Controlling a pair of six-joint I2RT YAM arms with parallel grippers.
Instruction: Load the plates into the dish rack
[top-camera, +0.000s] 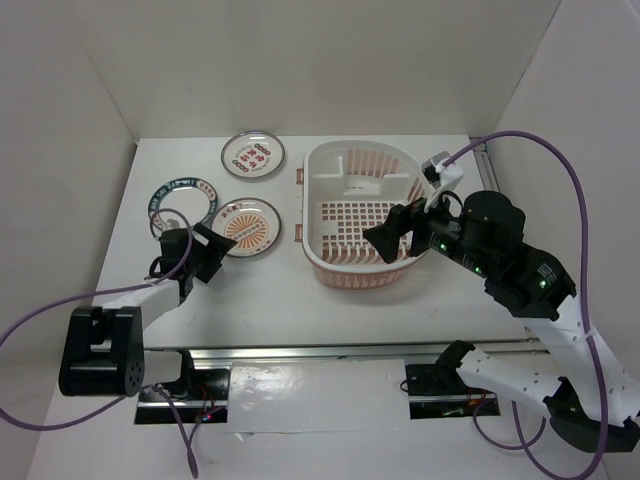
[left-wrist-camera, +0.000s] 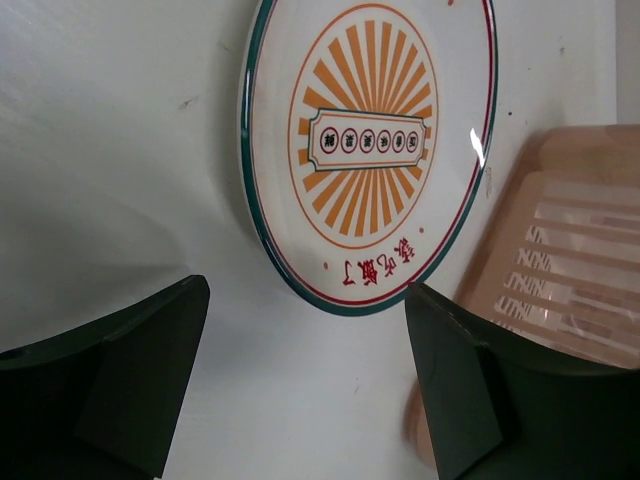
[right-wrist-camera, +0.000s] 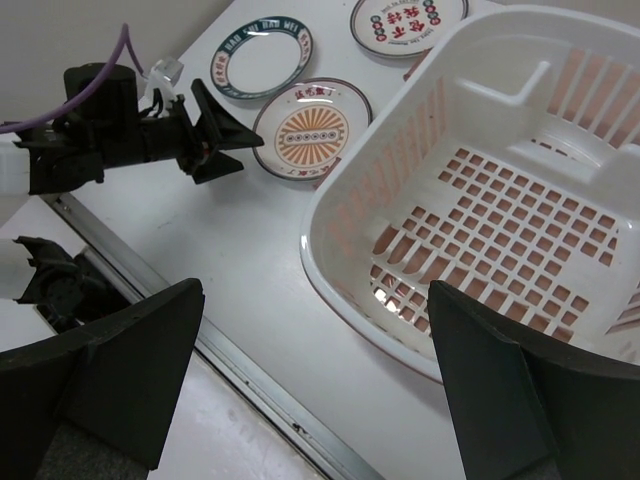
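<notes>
Left gripper (top-camera: 218, 250): jaws wide apart, nothing between them, low over the table (top-camera: 300, 310), tips just short of the sunburst plate (left-wrist-camera: 365, 150). Right gripper (top-camera: 385, 232): jaws apart, empty, above the dish rack (top-camera: 345, 278) at its near right rim.

The sunburst plate lies flat, just left of the rack. It has orange rays, a centre banner with six small round characters and a row of red characters below; none of it is legible.

The teal-band plate (top-camera: 183, 200) is left of it, with white lettering on the band too small to read. Farthest is the red-character plate (top-camera: 253, 153), also unreadable. All three are on the table, outside the rack.
</notes>
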